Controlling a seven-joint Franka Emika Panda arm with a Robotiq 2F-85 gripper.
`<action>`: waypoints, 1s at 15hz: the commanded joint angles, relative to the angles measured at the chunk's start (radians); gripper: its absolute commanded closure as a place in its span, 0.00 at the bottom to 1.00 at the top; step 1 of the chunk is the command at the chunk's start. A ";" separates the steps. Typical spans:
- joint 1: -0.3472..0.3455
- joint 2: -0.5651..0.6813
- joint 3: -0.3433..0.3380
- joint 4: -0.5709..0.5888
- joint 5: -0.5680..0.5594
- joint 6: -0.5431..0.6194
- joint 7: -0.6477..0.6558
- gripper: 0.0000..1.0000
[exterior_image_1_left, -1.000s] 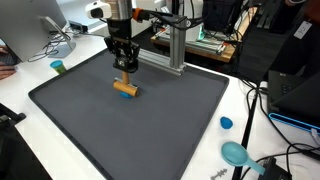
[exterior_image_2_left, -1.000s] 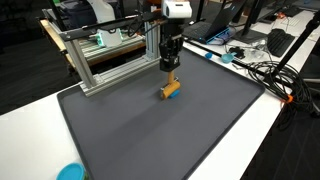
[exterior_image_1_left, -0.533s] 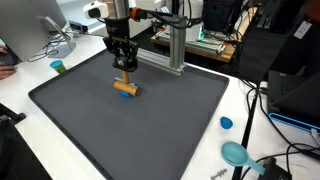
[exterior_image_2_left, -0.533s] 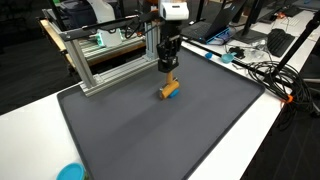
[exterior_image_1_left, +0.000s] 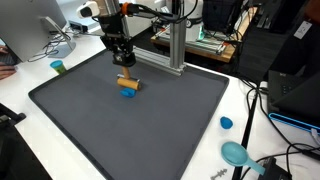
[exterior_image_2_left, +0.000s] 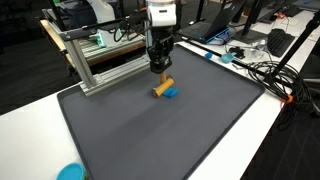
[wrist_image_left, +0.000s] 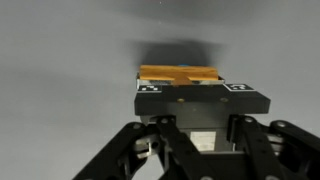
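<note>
The black Robotiq gripper hangs straight down over the dark grey rubber mat. An orange-brown wooden roller with a handle sits right under its fingertips, tilted, and touches them. In the wrist view the roller lies just beyond the fingertips. The fingers are clamped on its handle. A small blue piece lies against the roller's lower end.

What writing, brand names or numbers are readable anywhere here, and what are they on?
No words or numbers can be read in any view.
Claw: two small black-and-white square patterns on its tips, no letters.
Clutter behind the grey mat: any print is too small and blurred to read.
</note>
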 joint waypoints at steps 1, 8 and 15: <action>-0.022 0.000 -0.009 -0.034 0.040 -0.035 0.010 0.78; -0.025 -0.123 -0.001 -0.046 0.166 0.086 0.014 0.78; 0.012 -0.121 -0.009 -0.044 0.044 0.080 0.046 0.78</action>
